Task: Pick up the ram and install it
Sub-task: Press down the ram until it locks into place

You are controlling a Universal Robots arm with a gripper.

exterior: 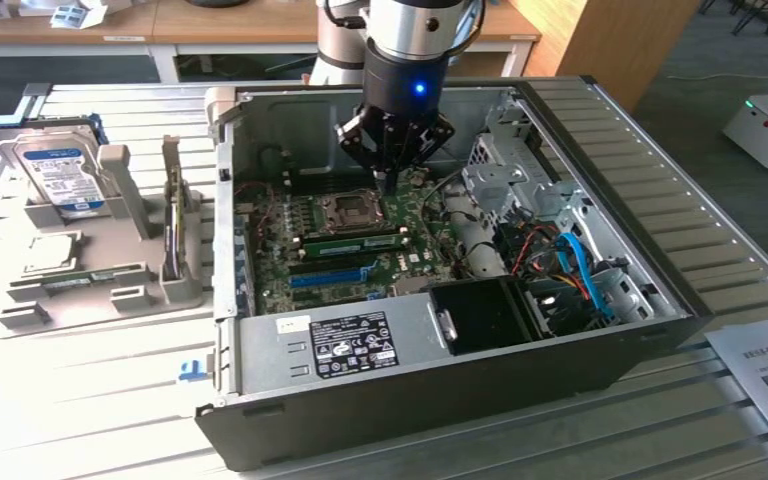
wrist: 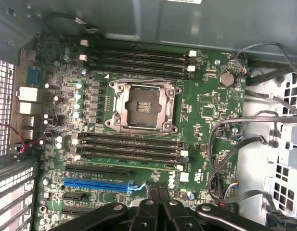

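A thin green ram stick (exterior: pixel 352 240) stands on edge in a slot of the motherboard (exterior: pixel 418 262), just beside the CPU socket (exterior: pixel 353 207). In the wrist view its narrow top edge (wrist: pixel 131 164) runs along the last of the dark slots near the blue slot (wrist: pixel 97 184). My gripper (exterior: pixel 384 178) hangs inside the open computer case, above the board and clear of the stick. Its two fingers are pressed together with nothing between them, as the wrist view of the gripper (wrist: pixel 158 191) shows. Another green strip (exterior: pixel 91 276) lies in the grey holder outside the case.
The case wall (exterior: pixel 398 345) rings the board. Drive cage (exterior: pixel 518 170) and loose cables (exterior: pixel 578 265) crowd the exterior view's right. A grey holder (exterior: pixel 124 205) with a hard drive (exterior: pixel 57 170) stands on the slatted table at the exterior view's left.
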